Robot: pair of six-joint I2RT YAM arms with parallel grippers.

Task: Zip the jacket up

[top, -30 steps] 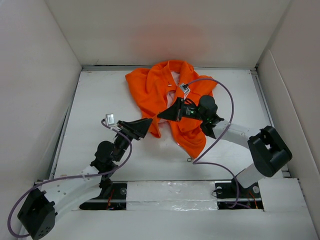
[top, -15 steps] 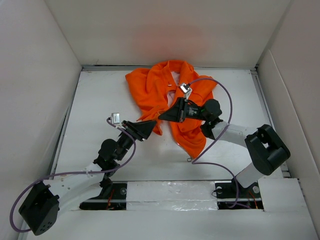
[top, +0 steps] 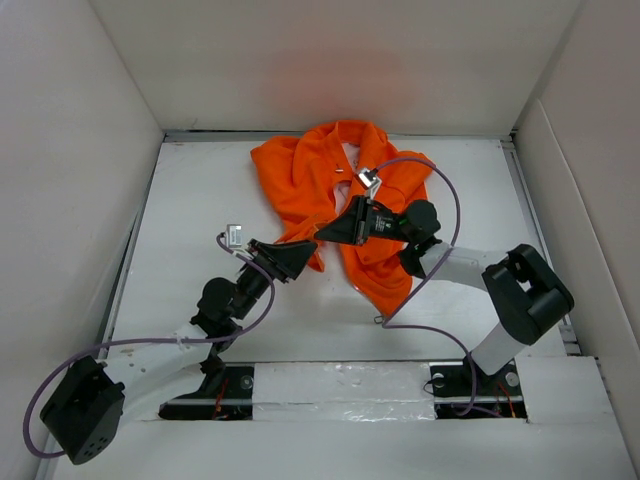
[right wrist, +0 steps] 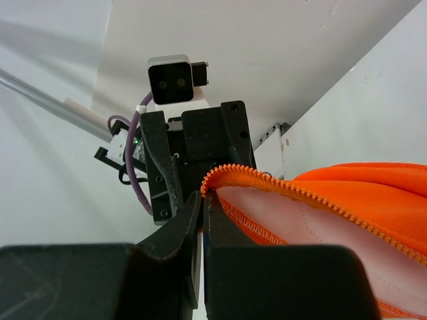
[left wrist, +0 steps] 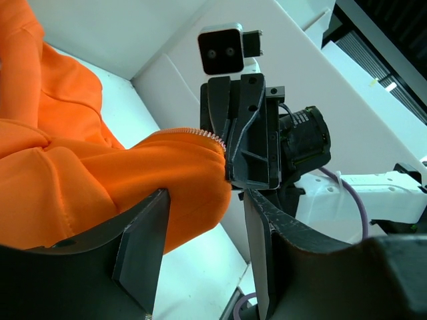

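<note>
Jacket position: the jacket (top: 300, 180) lies crumpled on the far middle part of the table (top: 190, 210). Its collar end points toward the back wall. One front panel trails toward the near edge on the right side.

Right gripper: the right gripper (top: 325, 233) reaches in from the right over the middle of the jacket. In the right wrist view its jaws are pressed together, clamped on the front edge of the jacket (right wrist: 373, 200) just where the row of zipper teeth (right wrist: 313, 198) ends. The pale lining (right wrist: 300, 223) faces the camera below the teeth. The clamped edge is lifted off the surface and forms a raised fold.

Left gripper: the left gripper (top: 297, 256) points in from the near left. Its tip sits at the near-left edge of the orange cloth, just beside the right gripper. In the left wrist view its fingers (left wrist: 143, 247) stand wide apart, released, and grasp nothing. A bulge of orange cloth (left wrist: 80, 180) lies in the gap between them. Whether the cloth touches the finger pads cannot be told.

Relative position: the two grippers face each other tip to tip. Each wrist view shows the other gripper head-on: the right gripper (left wrist: 225, 152) holds the zipper edge, and the left gripper (right wrist: 200, 160) stands open behind the lifted edge.
</note>
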